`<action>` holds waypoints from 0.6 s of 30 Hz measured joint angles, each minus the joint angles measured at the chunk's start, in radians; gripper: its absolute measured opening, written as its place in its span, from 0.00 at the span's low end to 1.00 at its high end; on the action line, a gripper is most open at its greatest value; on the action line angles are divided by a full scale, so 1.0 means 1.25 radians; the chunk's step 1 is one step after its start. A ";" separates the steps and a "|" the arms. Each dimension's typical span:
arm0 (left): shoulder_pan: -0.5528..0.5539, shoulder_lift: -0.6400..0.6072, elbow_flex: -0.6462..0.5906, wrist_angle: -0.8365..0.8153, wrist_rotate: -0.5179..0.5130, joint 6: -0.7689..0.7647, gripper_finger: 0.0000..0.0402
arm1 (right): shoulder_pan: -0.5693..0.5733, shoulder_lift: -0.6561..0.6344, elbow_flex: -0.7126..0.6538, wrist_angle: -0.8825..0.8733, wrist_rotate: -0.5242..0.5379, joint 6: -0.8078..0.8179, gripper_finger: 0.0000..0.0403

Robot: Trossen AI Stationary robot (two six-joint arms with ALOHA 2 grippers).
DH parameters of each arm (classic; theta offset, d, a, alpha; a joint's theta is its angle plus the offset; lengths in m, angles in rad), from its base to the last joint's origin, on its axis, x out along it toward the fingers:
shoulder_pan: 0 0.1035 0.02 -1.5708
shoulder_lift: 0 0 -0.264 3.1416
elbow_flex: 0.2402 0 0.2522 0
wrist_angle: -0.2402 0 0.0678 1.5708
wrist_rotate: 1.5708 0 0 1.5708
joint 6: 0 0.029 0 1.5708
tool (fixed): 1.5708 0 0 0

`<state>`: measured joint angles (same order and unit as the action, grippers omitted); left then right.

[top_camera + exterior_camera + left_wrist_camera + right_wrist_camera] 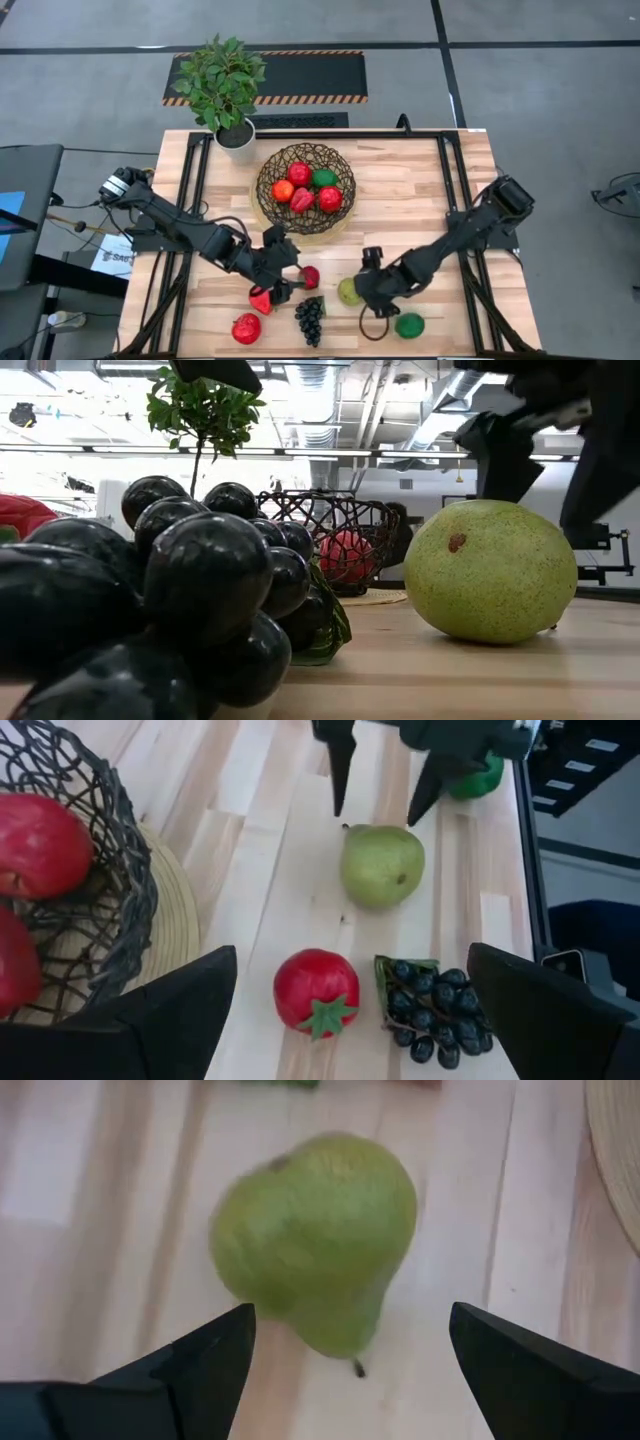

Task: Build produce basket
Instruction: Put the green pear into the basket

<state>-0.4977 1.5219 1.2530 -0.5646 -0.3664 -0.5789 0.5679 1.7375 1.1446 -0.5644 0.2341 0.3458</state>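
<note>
The big light wooden bench [420,200] holds everything, and the round dark-brown woven wire basket [305,187] on its tan base sits near the far middle of it, with red, orange and green toy fruits inside. To the left of the basket, at the far edge, stands a white pot with a green leafy plant [228,85]. On the near side of the basket, the left pincer [284,272] hangs with its fingers wide open and nothing in them, right beside a small red toy fruit with a green top [316,991]. The right pincer [366,292] is also on the near side of the basket, low over a yellow-green pear [315,1240]; its fingers stand open on either side of the pear and do not touch it. The bunch of dark purple grapes [309,318] lies near the front edge, between a red strawberry-like piece [246,328] and a round green piece [409,325].
</note>
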 joint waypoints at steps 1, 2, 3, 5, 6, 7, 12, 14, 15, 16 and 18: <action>-0.001 0.000 0.000 0.000 -0.005 -0.001 0.95 | -0.006 0.002 0.000 -0.011 -0.001 -0.017 0.87; -0.001 0.000 0.000 0.000 -0.007 -0.001 0.95 | -0.011 0.002 0.000 -0.017 -0.005 -0.033 0.87; -0.001 0.000 0.000 0.000 -0.007 -0.001 0.95 | -0.018 0.001 0.000 -0.008 -0.020 -0.049 0.87; -0.001 0.000 0.000 -0.002 -0.006 -0.004 0.95 | -0.028 0.000 0.001 0.009 -0.062 -0.080 0.87; -0.001 0.000 0.000 -0.003 -0.007 -0.005 0.95 | -0.031 0.000 0.001 0.006 -0.078 -0.094 0.87; 0.000 0.000 0.000 -0.002 -0.007 -0.005 0.95 | -0.033 0.000 0.001 0.003 -0.088 -0.107 0.87; -0.001 0.000 0.000 -0.003 -0.007 -0.009 0.95 | -0.033 0.017 -0.004 0.015 -0.106 -0.165 0.87; -0.001 0.000 0.000 -0.003 -0.008 -0.016 0.95 | -0.044 0.034 -0.005 0.057 -0.109 -0.177 0.87; -0.001 0.000 0.000 -0.003 -0.008 -0.019 0.95 | -0.050 0.043 -0.006 0.066 -0.111 -0.182 0.87; -0.001 0.000 0.000 -0.003 -0.008 -0.022 0.95 | -0.053 0.046 -0.008 0.065 -0.115 -0.188 0.87; -0.001 0.000 0.000 -0.001 -0.016 -0.023 0.95 | -0.065 0.061 -0.007 0.086 -0.124 -0.201 0.87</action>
<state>-0.4984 1.5223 1.2530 -0.5653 -0.3869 -0.6075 0.4873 1.8135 1.1359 -0.4568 0.0788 0.0946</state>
